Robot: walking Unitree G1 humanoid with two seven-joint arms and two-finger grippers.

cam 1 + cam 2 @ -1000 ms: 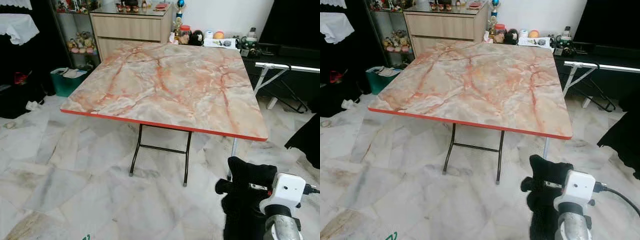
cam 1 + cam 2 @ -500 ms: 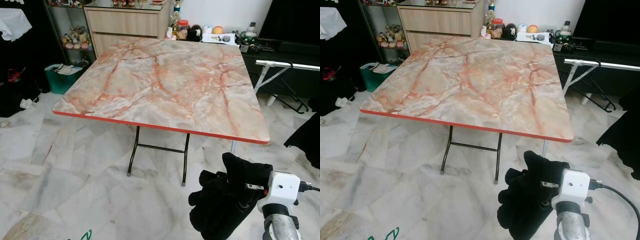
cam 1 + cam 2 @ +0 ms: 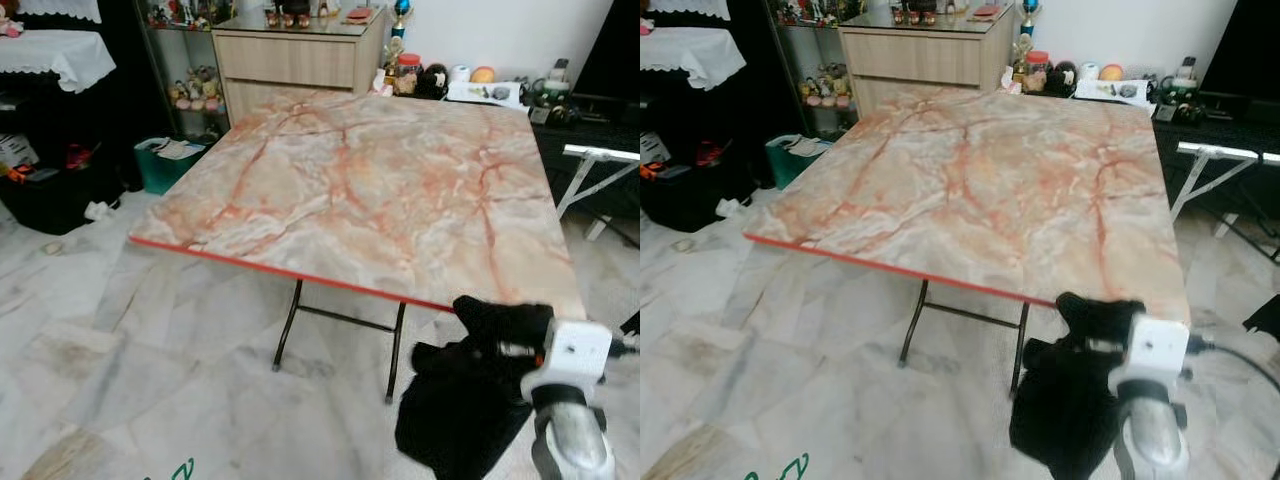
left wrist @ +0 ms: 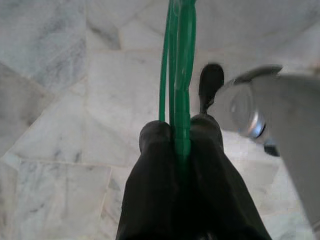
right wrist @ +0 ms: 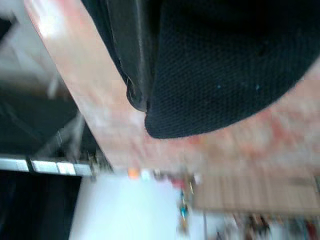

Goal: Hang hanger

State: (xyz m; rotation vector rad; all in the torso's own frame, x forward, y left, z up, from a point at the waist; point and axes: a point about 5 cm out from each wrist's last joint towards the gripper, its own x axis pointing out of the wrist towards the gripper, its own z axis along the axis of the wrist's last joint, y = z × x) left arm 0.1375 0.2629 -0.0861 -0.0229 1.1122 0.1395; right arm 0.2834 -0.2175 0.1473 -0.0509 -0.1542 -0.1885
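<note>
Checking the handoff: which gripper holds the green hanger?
The left gripper: its black fingers are shut on the green hanger. The right gripper carries black cloth instead.

A home living room: marble-tiled floor point(image 3: 120, 350), folding marble-top table point(image 3: 380, 190), wooden cabinet point(image 3: 295, 60) crowded with ornaments

Marble-pattern counter point(image 3: 980, 180), red edge, folding black legs, on marble floor point(image 3: 760, 380). Right hand point(image 3: 1090, 325) low at the counter's near right corner, wrapped in black cloth point(image 3: 1065, 410); fingers hidden. Wooden cabinet point(image 3: 920, 60) behind counter. Green bin point(image 3: 790, 160) on left.
</note>
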